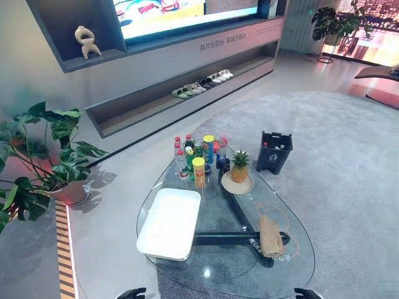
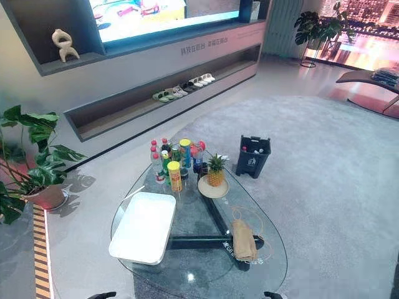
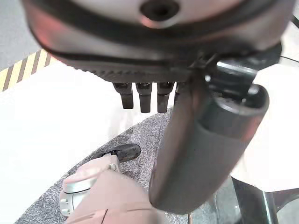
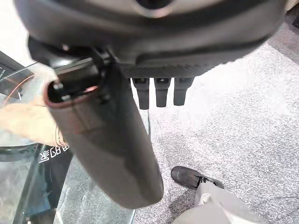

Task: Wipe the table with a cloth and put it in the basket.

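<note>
left hand (image 1: 132,293) and right hand (image 1: 307,292) sit low at the near edge of the table (image 1: 212,274) in the left eye view, both apart from the cloth (image 1: 270,237), which lies bunched on the glass at the robot's right. right eye view: the basket (image 2: 252,157) stands on the floor beyond the table, well apart from the cloth. left wrist view: fingers (image 3: 143,97) hang straight, holding nothing. right wrist view: fingers (image 4: 161,91) likewise straight and empty. judging by this, nothing is done: pickup, wiping and the basket drop all remain.
</note>
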Robot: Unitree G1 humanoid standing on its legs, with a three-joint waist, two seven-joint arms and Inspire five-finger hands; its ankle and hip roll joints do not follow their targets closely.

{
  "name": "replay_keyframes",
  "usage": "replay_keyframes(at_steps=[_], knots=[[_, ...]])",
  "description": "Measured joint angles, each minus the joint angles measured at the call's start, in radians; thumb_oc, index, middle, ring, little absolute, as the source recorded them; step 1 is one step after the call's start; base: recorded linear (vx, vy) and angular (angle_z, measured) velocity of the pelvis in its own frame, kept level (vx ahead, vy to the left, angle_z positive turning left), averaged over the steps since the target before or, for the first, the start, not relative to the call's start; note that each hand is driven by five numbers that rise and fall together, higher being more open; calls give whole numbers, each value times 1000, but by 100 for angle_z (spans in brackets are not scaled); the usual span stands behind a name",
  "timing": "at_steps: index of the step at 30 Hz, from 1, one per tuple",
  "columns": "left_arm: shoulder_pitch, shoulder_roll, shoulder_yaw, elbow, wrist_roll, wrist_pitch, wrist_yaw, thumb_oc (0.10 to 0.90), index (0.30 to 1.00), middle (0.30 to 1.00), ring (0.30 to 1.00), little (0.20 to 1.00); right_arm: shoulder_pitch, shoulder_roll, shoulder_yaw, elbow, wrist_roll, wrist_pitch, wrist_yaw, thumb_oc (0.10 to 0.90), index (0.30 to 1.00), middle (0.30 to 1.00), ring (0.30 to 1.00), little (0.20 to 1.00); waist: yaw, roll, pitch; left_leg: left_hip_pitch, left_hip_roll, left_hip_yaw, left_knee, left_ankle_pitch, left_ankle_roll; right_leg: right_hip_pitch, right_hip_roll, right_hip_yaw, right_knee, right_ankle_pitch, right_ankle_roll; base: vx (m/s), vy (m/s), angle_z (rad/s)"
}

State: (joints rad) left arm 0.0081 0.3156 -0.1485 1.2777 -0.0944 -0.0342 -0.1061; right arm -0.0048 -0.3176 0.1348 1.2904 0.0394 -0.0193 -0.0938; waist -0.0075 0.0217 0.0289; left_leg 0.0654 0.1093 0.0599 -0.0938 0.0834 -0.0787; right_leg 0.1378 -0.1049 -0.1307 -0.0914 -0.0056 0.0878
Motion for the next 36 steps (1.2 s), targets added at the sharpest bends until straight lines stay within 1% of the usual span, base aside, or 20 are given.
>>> replay_keyframes(at_steps=[5, 36], knots=[[0, 0, -1, 0, -1, 0, -22, 800, 900, 900, 900, 900, 0, 0, 0, 0, 0, 0, 0, 800, 900, 900, 900, 900, 0, -1, -1, 0, 0, 1, 0, 0, 0, 0, 0, 0, 0, 0, -1, -58, -20, -14], [3, 0, 0, 2, -1, 0, -21, 800, 900, 900, 900, 900, 0, 0, 0, 20, 0, 0, 0, 800, 900, 900, 900, 900, 1, -1, -1, 0, 0, 1, 0, 0, 0, -1, 0, 0, 0, -1, -1, 0, 0, 0]])
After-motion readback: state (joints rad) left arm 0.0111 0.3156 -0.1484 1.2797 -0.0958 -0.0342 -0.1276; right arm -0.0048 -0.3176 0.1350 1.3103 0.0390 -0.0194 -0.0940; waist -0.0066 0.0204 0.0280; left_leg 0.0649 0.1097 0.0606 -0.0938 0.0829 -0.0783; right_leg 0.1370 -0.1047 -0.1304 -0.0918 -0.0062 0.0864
